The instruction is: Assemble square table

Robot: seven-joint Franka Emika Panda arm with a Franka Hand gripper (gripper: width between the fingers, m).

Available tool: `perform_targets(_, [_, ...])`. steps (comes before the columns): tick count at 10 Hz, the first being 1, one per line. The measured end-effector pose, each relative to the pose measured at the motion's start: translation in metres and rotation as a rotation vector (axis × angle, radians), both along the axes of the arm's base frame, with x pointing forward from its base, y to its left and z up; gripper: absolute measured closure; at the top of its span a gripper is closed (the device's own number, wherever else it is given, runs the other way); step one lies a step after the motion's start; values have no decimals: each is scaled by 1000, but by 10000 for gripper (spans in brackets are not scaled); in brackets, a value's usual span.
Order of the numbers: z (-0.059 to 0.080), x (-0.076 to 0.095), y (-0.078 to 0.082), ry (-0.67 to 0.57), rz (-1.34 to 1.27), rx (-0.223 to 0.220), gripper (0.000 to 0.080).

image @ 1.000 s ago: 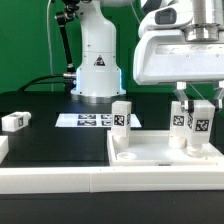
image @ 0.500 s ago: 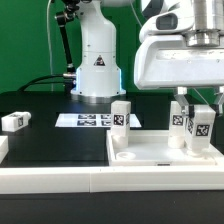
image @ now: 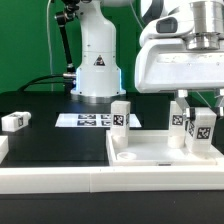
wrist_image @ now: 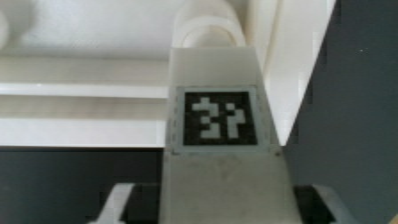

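The white square table top lies at the exterior view's lower right. Two tagged white legs stand upright on it, one at its far left corner and one near the far right. My gripper comes down from above and is shut on a third leg, holding it upright over the top's right corner. In the wrist view this leg with its tag runs out from between my fingers towards the top. A fourth leg lies loose on the black table at the left.
The marker board lies flat behind the table top, in front of the arm's white base. A long white border wall runs along the front edge. A white block sits at the left edge.
The gripper and the leg it holds have shifted a little down. Nothing else has moved.
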State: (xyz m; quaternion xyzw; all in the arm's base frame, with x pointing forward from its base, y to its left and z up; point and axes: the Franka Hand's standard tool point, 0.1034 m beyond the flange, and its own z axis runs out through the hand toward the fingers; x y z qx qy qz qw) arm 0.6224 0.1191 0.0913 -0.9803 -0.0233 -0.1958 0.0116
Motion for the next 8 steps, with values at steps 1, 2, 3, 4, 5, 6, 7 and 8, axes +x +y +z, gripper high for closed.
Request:
perform_targets(1, [0,0,1,-18,2,1,509])
perform_targets(2, [0,-1,1,-46,5,4,509])
perform_targets(3, [0,-3,2,-79,8,6,509])
perform_targets(4, [0,-5,2,-105,10,8,509])
perform_targets(5, [0,-4,2,-112,12,8,509])
perform_targets(6, [0,-4,2,-112,14,7,508])
perform_targets(7, [0,-4,2,-111,16,7,508])
perform_targets(8, [0,-4,2,-111,17,6,294])
